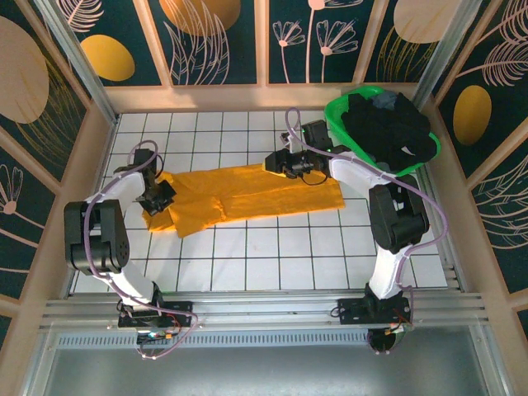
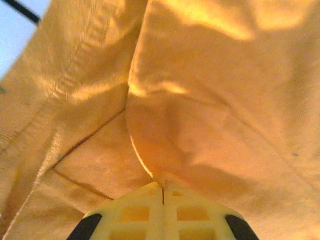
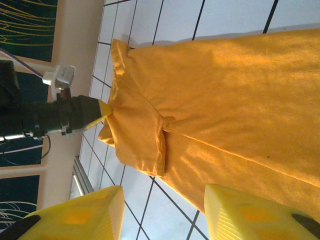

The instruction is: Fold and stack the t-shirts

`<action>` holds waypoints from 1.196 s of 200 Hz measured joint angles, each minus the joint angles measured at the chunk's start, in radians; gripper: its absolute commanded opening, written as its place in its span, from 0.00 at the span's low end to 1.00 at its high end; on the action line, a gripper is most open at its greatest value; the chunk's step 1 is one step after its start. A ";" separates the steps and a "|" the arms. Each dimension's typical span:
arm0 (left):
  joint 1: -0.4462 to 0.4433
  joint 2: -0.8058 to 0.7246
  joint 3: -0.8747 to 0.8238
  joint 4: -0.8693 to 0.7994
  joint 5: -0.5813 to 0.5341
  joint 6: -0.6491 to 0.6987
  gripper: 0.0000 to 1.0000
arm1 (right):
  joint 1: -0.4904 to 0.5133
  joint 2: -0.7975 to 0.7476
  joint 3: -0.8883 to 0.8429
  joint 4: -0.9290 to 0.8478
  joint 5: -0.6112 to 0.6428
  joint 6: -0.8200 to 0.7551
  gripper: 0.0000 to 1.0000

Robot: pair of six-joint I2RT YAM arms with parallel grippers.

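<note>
Mustard-orange t-shirt (image 1: 247, 196) laid left-right, left end pinched in left tool (image 1: 162, 196); right tool (image 1: 276, 162) spread, empty, at far edge

Robot lab test cell. White flat tabletop with black grid lines (image 1: 272, 247), boxed on three sides by wood-framed dark teal panels printed with leaves (image 1: 219, 37). Silver aluminium rails (image 1: 264, 307) along its near edge carry black robot arm mounts (image 1: 153, 318).
</note>
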 measured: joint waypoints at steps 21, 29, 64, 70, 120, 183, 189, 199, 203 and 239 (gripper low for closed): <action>0.000 0.000 0.065 -0.018 -0.017 0.001 0.00 | 0.000 0.000 0.000 0.000 0.000 0.000 0.47; 0.000 0.000 0.086 -0.023 -0.021 0.002 0.00 | 0.000 0.000 0.000 0.000 0.000 0.000 0.47; 0.000 0.015 0.156 -0.043 -0.042 0.019 0.00 | 0.000 0.000 0.000 0.000 0.003 0.000 0.47; 0.000 0.027 0.166 -0.044 -0.045 0.023 0.00 | 0.000 0.000 0.000 0.000 0.003 0.000 0.46; 0.000 0.202 0.245 -0.041 -0.094 0.056 0.02 | 0.000 0.000 0.000 -0.002 0.017 0.000 0.46; -0.002 0.319 0.296 -0.031 -0.215 0.101 0.45 | -0.030 -0.013 -0.037 -0.039 0.156 -0.005 0.40; -0.002 0.314 0.296 -0.030 -0.229 0.100 0.46 | -0.040 -0.016 -0.045 -0.047 0.183 -0.006 0.38; -0.002 0.299 0.290 -0.025 -0.253 0.093 0.47 | -0.058 -0.023 -0.054 -0.066 0.231 -0.006 0.33; -0.002 0.285 0.284 -0.023 -0.263 0.091 0.47 | -0.066 -0.026 -0.056 -0.072 0.250 -0.010 0.30; -0.015 0.047 0.182 0.009 -0.283 -0.007 0.37 | -0.156 -0.032 -0.055 -0.149 0.440 -0.023 0.13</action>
